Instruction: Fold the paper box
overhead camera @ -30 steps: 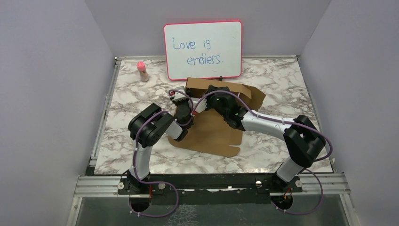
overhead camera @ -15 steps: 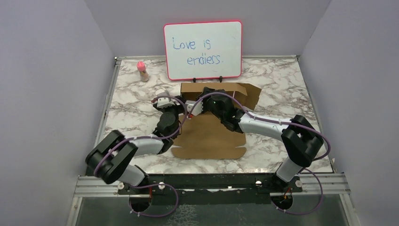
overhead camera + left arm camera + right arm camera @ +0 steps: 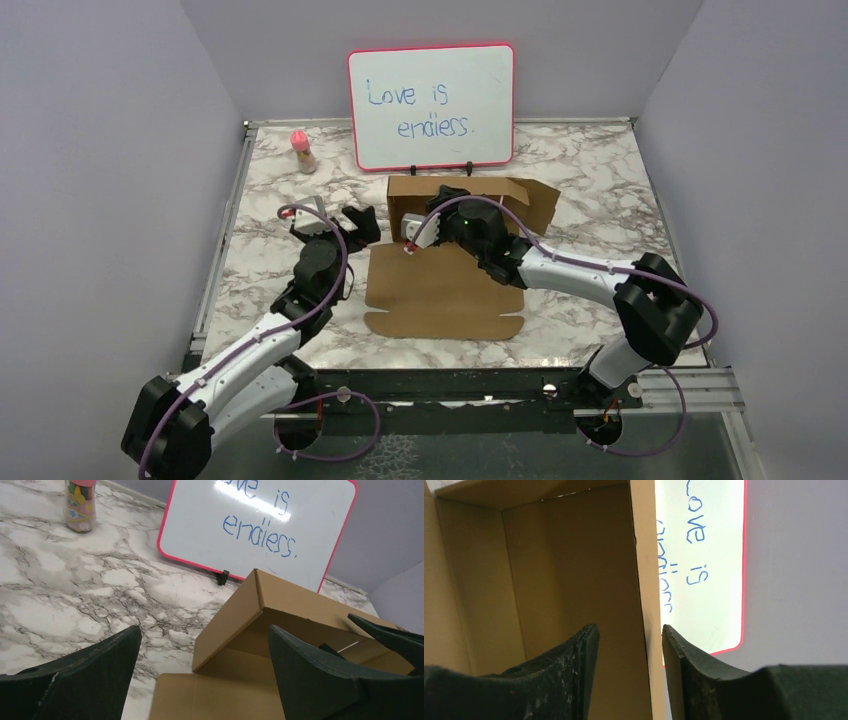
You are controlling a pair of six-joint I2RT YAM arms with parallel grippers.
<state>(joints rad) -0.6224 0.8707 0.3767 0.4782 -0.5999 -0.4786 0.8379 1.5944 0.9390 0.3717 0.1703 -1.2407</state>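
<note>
- Paper box [image 3: 445, 290] lay at centre, rear wall raised along 9-to-3, flat flap pointing to 6 o'clock.
- Left gripper [image 3: 352, 222] gaped wide at its 9 o'clock.
- Only the right wrist view showed the right gripper [image 3: 630, 630] narrowly parted, straddling that wall.

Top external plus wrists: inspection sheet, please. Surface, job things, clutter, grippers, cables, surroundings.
Surface: marble-pattern table, no spills seen.
Job's things: paper box partly folded, back and left walls raised, front panel flat.
Clutter: pink-capped bottle, upright, far left, apart from the box.
Grippers: left gripper open, empty, left of the box; right gripper open, fingers either side of the back wall.
Cables: purple cables along both arms, no snag seen.
Surroundings: whiteboard behind the box; plain enclosure walls.
</note>
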